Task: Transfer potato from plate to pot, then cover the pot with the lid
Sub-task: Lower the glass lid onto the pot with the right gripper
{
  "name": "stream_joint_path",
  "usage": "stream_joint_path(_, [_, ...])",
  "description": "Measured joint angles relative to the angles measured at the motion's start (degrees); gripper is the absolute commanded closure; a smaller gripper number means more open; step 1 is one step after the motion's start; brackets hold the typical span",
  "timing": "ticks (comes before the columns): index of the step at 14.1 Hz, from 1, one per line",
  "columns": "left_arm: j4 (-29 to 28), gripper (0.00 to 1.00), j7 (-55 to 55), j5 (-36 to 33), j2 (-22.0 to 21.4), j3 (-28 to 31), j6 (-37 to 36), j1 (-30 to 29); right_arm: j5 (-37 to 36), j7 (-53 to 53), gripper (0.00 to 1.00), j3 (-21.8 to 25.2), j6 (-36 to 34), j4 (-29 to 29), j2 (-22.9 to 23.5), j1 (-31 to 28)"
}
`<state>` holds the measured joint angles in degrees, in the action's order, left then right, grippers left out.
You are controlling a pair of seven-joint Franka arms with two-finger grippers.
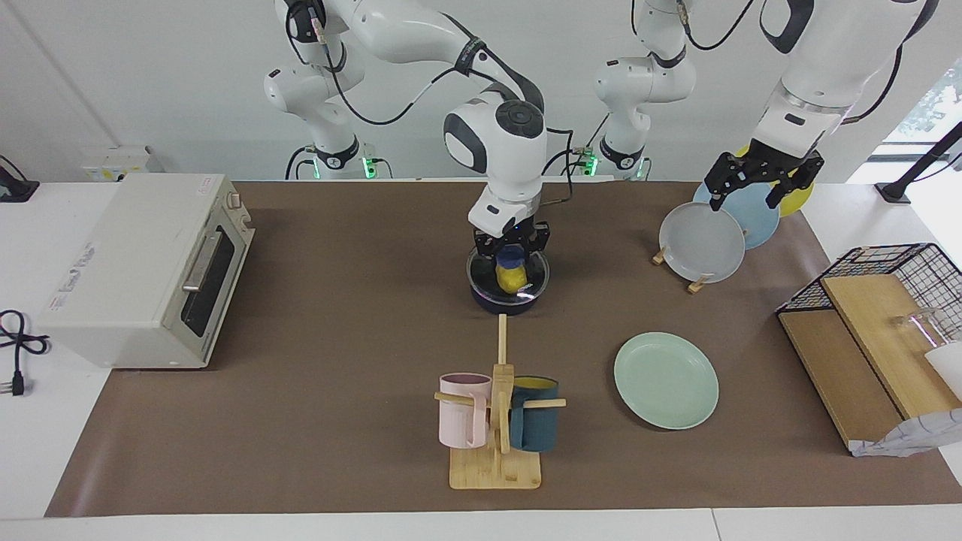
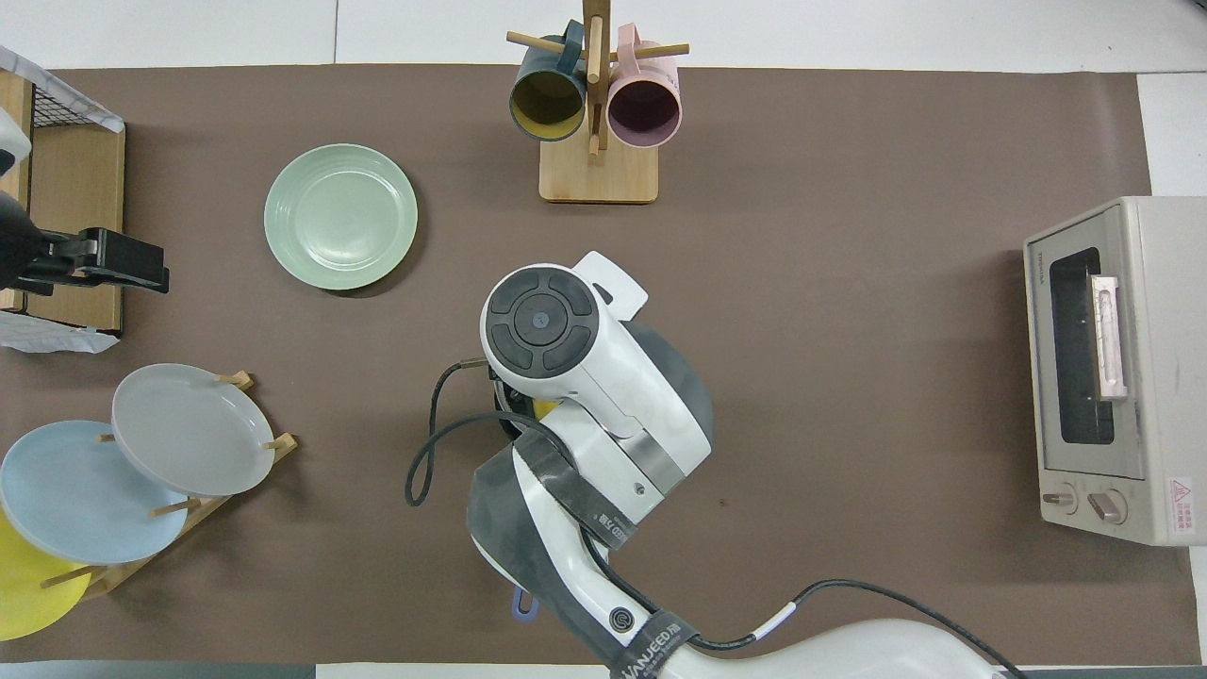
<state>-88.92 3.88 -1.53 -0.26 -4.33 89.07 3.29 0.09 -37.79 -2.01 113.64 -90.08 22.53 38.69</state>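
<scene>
In the dark round pot [image 1: 507, 299], lumpy yellow potato [image 1: 510, 278], clear glass lid [image 1: 508, 272] above.

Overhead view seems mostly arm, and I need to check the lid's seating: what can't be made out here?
- Overhead view: the right arm covers the pot, lid and right gripper; only a sliver of potato shows.
- Facing view: too small to tell whether the lid sits flush.
- Overhead view: left gripper partly cut off at the edge.

pot [image 1: 505, 300] mostly hidden under right arm from overhead, yellow plate [image 2: 24, 589] cut by edge
</scene>
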Motion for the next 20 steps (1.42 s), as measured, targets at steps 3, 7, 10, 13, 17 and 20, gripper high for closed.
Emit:
stream_joint_path(3, [0.0,0.0,0.0,0.0,0.0,-0.31,-0.42,0.02,0.04,-0.73,1.0,-0.06,-0.01,-0.82,-0.12,0.0])
stream_joint_path(7, [0.0,0.0,0.0,0.0,0.0,-0.47,-1.36,0.03,0.04,-2.68,1.0,-0.28,-0.01,-1.16,-0.36,0.01])
stream_joint_path(10, [0.0,0.0,0.04,0.18,0.0,-0.63,-1.48,0.04,0.04,-2.79,1.0,-0.28,-0.01,-1.19,-0.37,0.01])
stream_joint_path(13, [0.0,0.0,1.29,1.72,0.0,-0.69,-1.47,0.06,0.04,-4.56,1.0,-0.35,-0.01,-1.2,-0.39,0.02])
stream_joint_path(17, [0.0,0.0,1.73,2.2,0.0,-0.71,-1.45,0.07,0.04,-4.99,1.0,-0.75,-0.01,-1.24,-0.4,0.13])
stream_joint_path(20, [0.0,0.0,1.79,2.25,0.0,-0.71,-1.45,0.07,0.05,-5.04,1.0,-0.85,0.0,-1.29,-0.41,0.16])
